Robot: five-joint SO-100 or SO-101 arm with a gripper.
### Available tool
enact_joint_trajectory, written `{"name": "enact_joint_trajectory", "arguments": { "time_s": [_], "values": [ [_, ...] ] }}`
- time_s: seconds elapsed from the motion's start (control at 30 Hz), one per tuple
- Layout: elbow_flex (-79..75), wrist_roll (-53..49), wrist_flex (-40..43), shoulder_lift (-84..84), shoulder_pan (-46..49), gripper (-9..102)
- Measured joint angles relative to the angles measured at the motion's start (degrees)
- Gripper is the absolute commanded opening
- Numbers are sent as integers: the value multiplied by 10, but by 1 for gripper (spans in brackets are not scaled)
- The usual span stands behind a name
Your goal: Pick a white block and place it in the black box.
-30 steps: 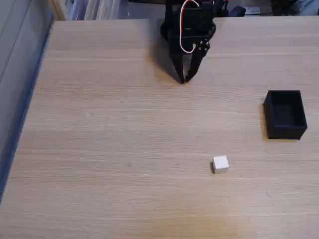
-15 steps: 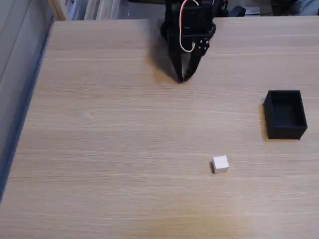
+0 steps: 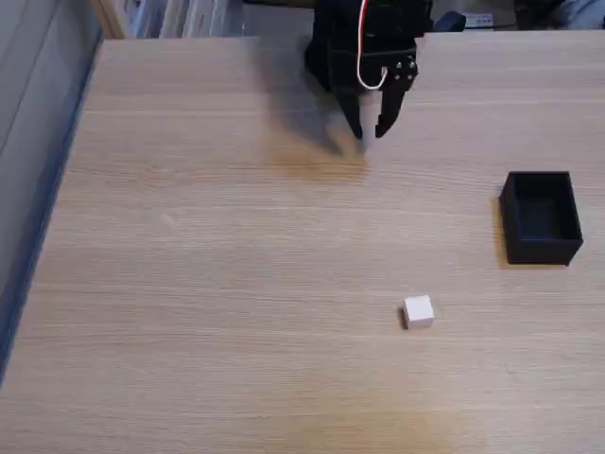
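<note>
A small white block [image 3: 418, 312] lies on the wooden table, right of centre and toward the near edge. The black box [image 3: 541, 218] stands open-topped at the right side, nothing visible inside it. My gripper [image 3: 369, 134] hangs from the black arm at the table's far edge, tips pointing down and lifted off the surface. Its two fingers stand a small gap apart with nothing between them. The block is far in front of the gripper, the box well off to its right.
The light wooden table [image 3: 208, 284] has wide bare space on the left and centre. Its left edge [image 3: 52, 189] drops off beside a grey-blue floor. Clutter sits behind the far edge near the arm's base [image 3: 369, 28].
The gripper has lifted off the table and shifted slightly right, and its fingers have parted from nearly closed to a small gap. Block and box have not moved.
</note>
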Motion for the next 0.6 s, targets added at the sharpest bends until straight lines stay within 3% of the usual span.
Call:
{"name": "enact_joint_trajectory", "arguments": {
  "time_s": [0.37, 0.6],
  "values": [
    [-126, 30, -62, -213, -4, 33],
    [-205, 37, -106, -331, 4, 36]
  ]
}}
